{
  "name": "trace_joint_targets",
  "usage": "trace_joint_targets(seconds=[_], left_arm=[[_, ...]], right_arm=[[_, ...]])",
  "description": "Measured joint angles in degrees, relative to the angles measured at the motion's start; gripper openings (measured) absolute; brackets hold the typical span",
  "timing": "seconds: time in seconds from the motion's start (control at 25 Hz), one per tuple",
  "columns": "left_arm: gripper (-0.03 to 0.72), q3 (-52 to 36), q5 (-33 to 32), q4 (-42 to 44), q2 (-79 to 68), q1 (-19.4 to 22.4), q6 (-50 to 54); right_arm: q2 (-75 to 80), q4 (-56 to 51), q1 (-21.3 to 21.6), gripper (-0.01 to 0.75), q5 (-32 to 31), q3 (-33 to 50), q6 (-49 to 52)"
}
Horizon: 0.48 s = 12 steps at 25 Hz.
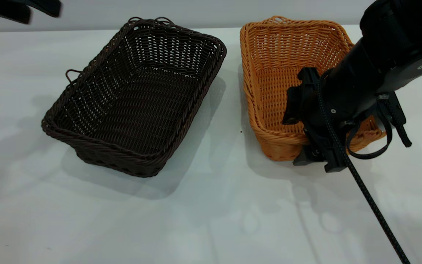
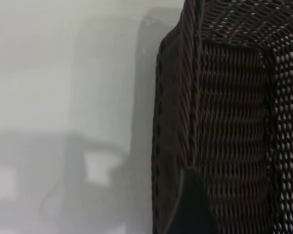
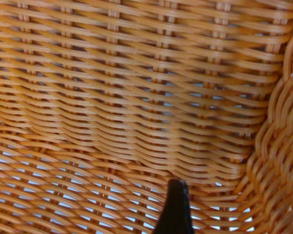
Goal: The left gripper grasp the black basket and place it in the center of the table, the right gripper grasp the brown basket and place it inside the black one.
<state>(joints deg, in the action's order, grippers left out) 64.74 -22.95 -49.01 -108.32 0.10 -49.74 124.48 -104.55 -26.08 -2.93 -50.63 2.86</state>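
Note:
The black basket [image 1: 134, 99] rests upright on the table [image 1: 211, 212], left of the middle and turned at a slant. The brown basket [image 1: 288, 73] stands upright just right of it, apart from it. My left gripper [image 1: 28, 10] hangs high at the far left corner, open and empty; in the left wrist view one finger [image 2: 192, 207] shows above the black basket's wall [image 2: 224, 122]. My right gripper [image 1: 317, 161] is down at the brown basket's near wall, toward the left corner, open. One of its fingers [image 3: 175, 209] is inside, by the woven wall [image 3: 136, 97]; the other is hidden.
A braided cable [image 1: 372, 205] runs from the right arm toward the table's near right. A narrow strip of bare table separates the two baskets. Wide bare tabletop lies in front of both baskets.

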Motion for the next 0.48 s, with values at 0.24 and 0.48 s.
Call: trace_joint_targets(seconds=[0.24,0.48], left_arm=[[0.491,7.3,2.4,7.7,-10.3,-4.5,5.9],[0.491,10.8,2.9,13.8,-16.4,-7.0,10.5]], right_arm=[[0.0,0.0,0.0,0.559,0.1,0.0,0.0],[0.0,0.0,0.0,0.559,0.1,0.0,-0.1]])
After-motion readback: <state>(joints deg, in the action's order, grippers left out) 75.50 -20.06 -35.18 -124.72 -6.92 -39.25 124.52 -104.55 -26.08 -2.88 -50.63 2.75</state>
